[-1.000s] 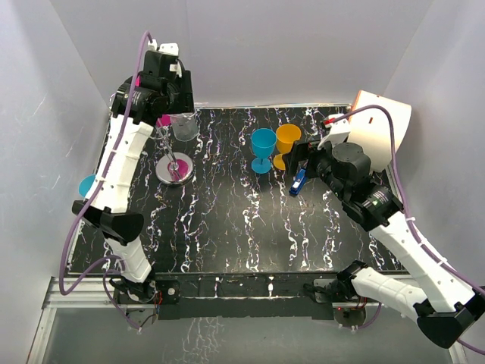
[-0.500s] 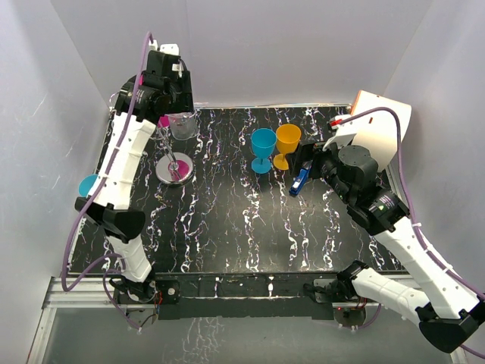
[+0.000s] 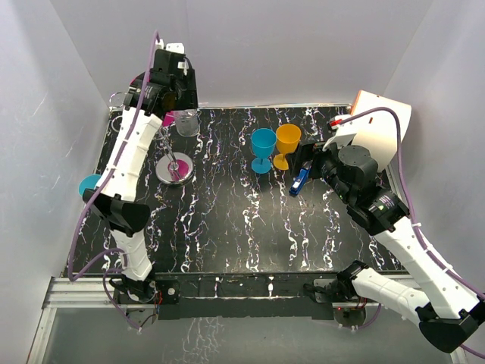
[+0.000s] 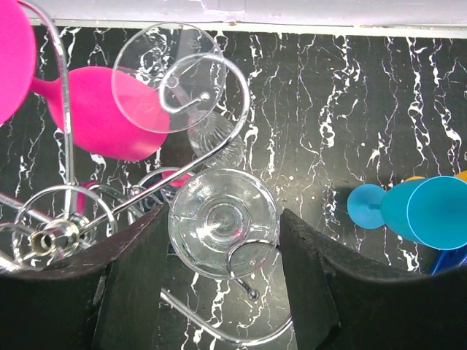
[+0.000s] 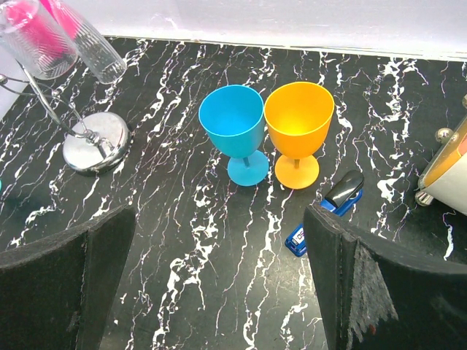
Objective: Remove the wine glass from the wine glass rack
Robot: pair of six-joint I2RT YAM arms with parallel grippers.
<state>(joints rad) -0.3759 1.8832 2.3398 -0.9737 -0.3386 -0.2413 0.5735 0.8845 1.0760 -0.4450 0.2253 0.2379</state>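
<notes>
- The left jaws are about half open. They hold the wine glass, a clear one, with one dark pad on each side of it.
- The wine glass is upside down at the top of the wine glass rack. One curled hook of the rack crosses it. I cannot tell if it is off the hook.
- A second clear glass and a pink glass hang from other hooks of the rack.
- The right jaws are wide open with nothing in them. They hang over the black desk, well to the right of the rack.
- A blue glass and an orange glass stand upright side by side, between the rack and the right jaws.
</notes>
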